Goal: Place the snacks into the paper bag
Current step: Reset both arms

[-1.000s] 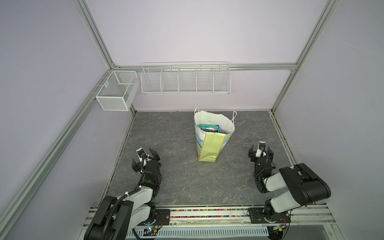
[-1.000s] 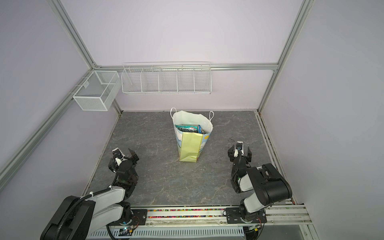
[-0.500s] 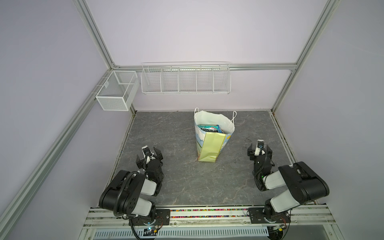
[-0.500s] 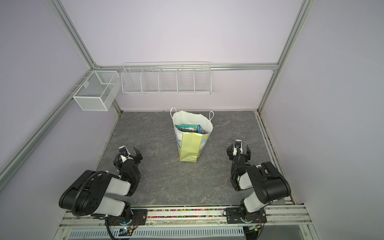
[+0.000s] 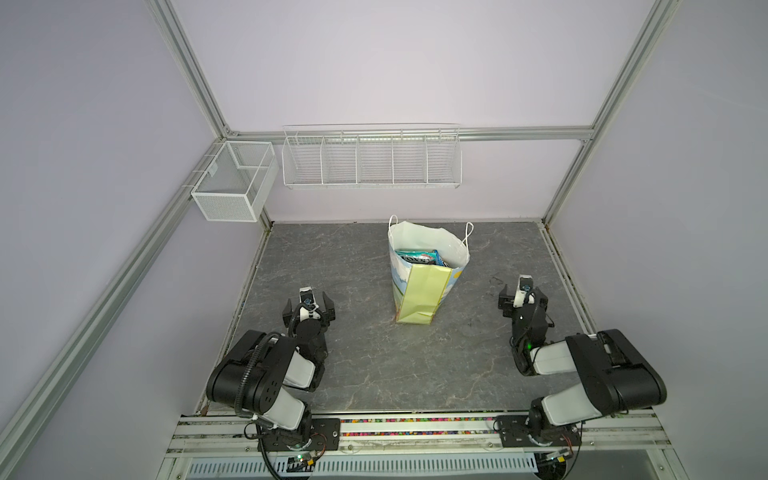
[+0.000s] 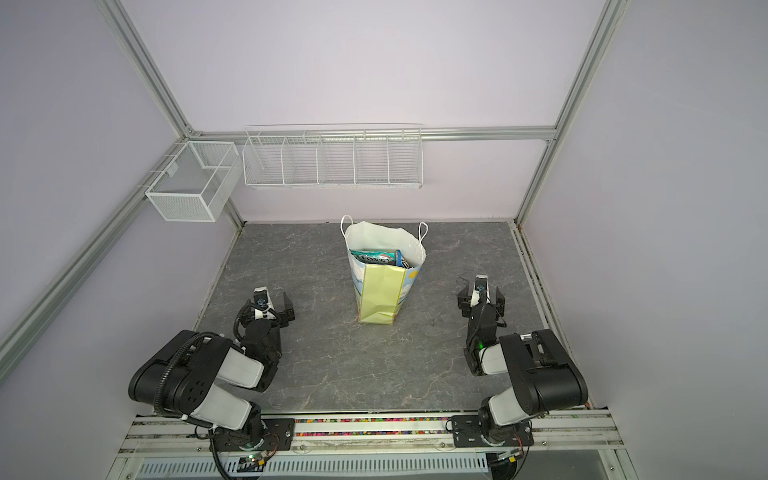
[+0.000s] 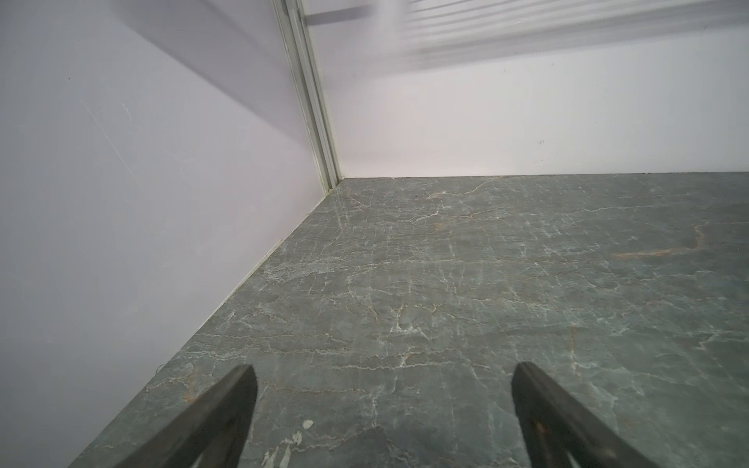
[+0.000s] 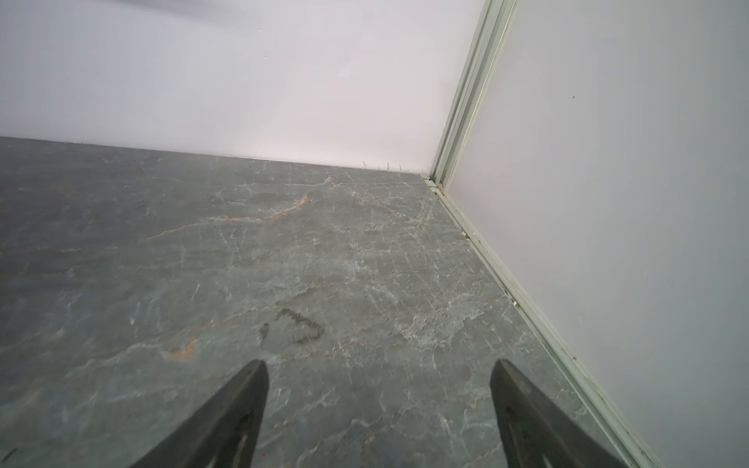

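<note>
Folded up over its base, the left arm now sits bunched where a second ago it lay stretched low along the table. The left tool has drawn slightly inward, its jaws wide apart with nothing between them. The right tool has barely shifted and is likewise spread wide and empty; its wrist view shows only bare stone-patterned surface ahead. Both tools sit well apart from everything else.

Farther back, between the two, the paper bag stands upright near the middle of the table with its mouth open. The snacks lie inside it, with teal and blue packets showing at the top and the rest hidden below. No packet lies loose in any view. Behind, the wire baskets hang on the wall.

My judgement is that the packing is finished and the arms are parking.
</note>
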